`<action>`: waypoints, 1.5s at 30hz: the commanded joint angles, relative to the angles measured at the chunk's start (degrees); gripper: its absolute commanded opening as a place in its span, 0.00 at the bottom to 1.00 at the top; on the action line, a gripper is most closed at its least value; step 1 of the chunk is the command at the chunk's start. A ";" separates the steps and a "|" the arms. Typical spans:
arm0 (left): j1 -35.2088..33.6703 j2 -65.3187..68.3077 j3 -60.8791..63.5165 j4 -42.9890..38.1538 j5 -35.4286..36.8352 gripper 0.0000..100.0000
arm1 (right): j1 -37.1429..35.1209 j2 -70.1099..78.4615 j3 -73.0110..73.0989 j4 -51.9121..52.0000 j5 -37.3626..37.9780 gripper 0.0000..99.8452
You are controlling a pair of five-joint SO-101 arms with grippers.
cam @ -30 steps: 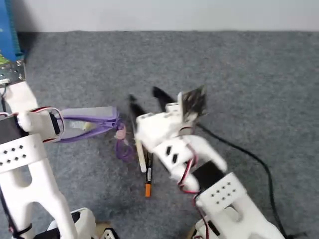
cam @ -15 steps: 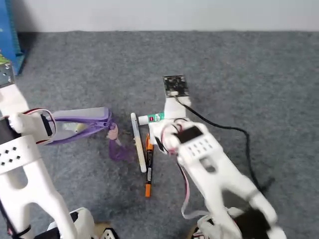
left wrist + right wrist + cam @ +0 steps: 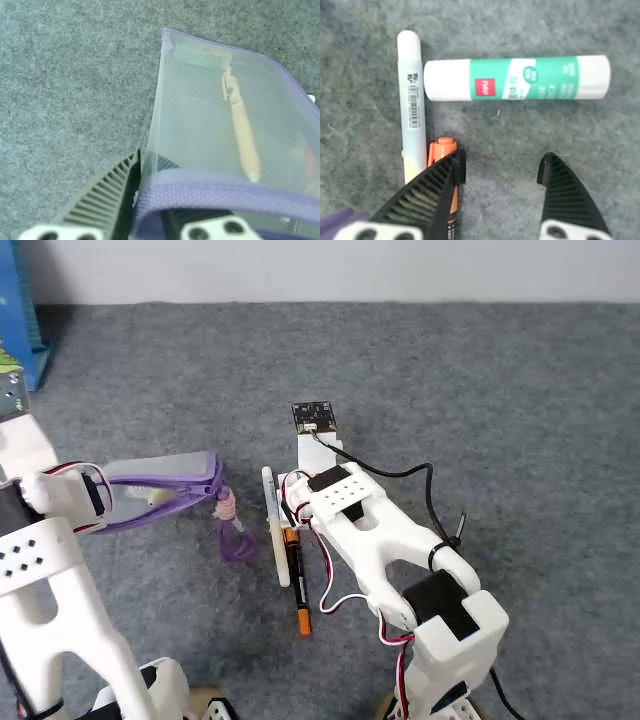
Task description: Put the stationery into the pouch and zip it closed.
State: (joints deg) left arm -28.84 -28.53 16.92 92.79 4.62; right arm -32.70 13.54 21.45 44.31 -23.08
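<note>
While the left arm point(image 3: 45, 550) stands at the left edge of the high view, the pouch point(image 3: 165, 485) juts from its end toward the middle of the frame. The pouch's purple zipper loop point(image 3: 237, 540) trails onto the grey counter point(image 3: 520, 410). The right arm point(image 3: 390, 540) stretches from the lower right to the centre. Its wrist is just to the right of a white pen point(image 3: 270, 525) and an orange marker point(image 3: 298, 585), which lie side by side, touching, just beside the loop.

From the left wrist, the left claw point(image 3: 142, 195) is pinching the purple-trimmed edge of the translucent mesh pouch, one ribbed finger on the outside. A cream-coloured pen point(image 3: 242, 135) lies inside the pouch.

From the right wrist, the right claw point(image 3: 502, 165) is spread wide and holds nothing, low above the counter. One finger tip sits just beside the orange marker's cap. The white pen lies alongside the marker. A green-and-white glue stick point(image 3: 517, 78) lies crosswise beyond the claw, one end just beside the pen.
</note>
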 commanded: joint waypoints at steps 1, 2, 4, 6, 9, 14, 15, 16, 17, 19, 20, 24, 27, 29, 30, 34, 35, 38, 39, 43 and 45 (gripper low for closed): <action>-0.18 0.26 0.13 -1.49 -1.41 0.01 | -1.54 -0.66 -2.73 0.31 -0.62 0.23; -0.18 0.26 0.13 -1.41 -1.58 0.01 | -1.54 -0.84 -2.73 0.66 -0.62 0.23; -0.18 0.26 0.13 -1.41 -1.58 0.01 | -1.71 -1.54 -3.60 3.47 -0.62 0.23; -0.18 0.26 0.13 -1.41 -1.58 0.01 | -2.24 -3.30 -4.75 6.64 -0.70 0.23; -0.18 0.26 0.13 -1.41 -1.58 0.01 | -3.91 -7.16 -5.27 10.33 -1.32 0.23; -0.18 0.26 0.13 -1.41 -1.58 0.01 | -7.69 -9.63 -4.22 11.12 -4.13 0.23; -0.18 0.26 0.13 -1.41 -1.58 0.01 | -8.22 -9.36 -3.96 10.95 -4.13 0.23; -0.18 0.26 0.13 -1.41 -1.58 0.01 | -8.31 -8.84 -3.78 10.42 -4.13 0.23; -0.18 0.26 0.13 -1.41 -1.58 0.01 | -8.13 -7.96 -3.60 9.54 -4.13 0.23; -0.18 0.26 0.13 -1.32 -1.58 0.01 | -6.90 -5.85 -3.52 7.78 -4.04 0.23; -0.18 0.26 0.13 -1.32 -1.58 0.01 | -6.11 -4.53 -3.60 6.81 -3.96 0.23; -0.18 0.26 0.13 -1.32 -1.58 0.01 | -3.47 -0.40 -3.87 3.65 -0.79 0.23; -0.18 0.26 0.13 -1.32 -1.67 0.01 | -3.12 1.71 -3.96 2.24 0.09 0.23; -0.18 0.26 0.13 -1.32 -1.67 0.01 | -2.59 2.33 -3.96 2.15 0.18 0.23; -0.18 0.26 0.13 -1.32 -1.67 0.01 | -2.15 2.42 -3.96 2.15 0.18 0.23; -0.18 0.26 0.13 -1.32 -1.67 0.01 | 0.40 2.42 -3.96 2.59 0.18 0.17; -0.18 0.26 0.13 -1.32 -1.67 0.01 | 0.84 2.42 -3.96 2.59 0.18 0.14; -0.18 0.26 0.13 -1.32 -1.67 0.01 | 1.01 2.51 -3.87 2.59 0.18 0.04; -0.18 0.26 0.13 -1.32 -1.67 0.01 | 0.84 2.51 -3.87 2.59 0.18 0.01; -0.18 0.26 0.13 -1.32 -1.67 0.01 | 0.66 2.77 -3.78 2.68 0.18 0.02; -0.18 0.26 0.13 -1.32 -1.67 0.01 | 0.75 2.86 -3.78 2.68 0.26 0.01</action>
State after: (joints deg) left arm -28.66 -28.35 16.92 92.53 3.65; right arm -32.09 16.18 19.25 47.65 -23.52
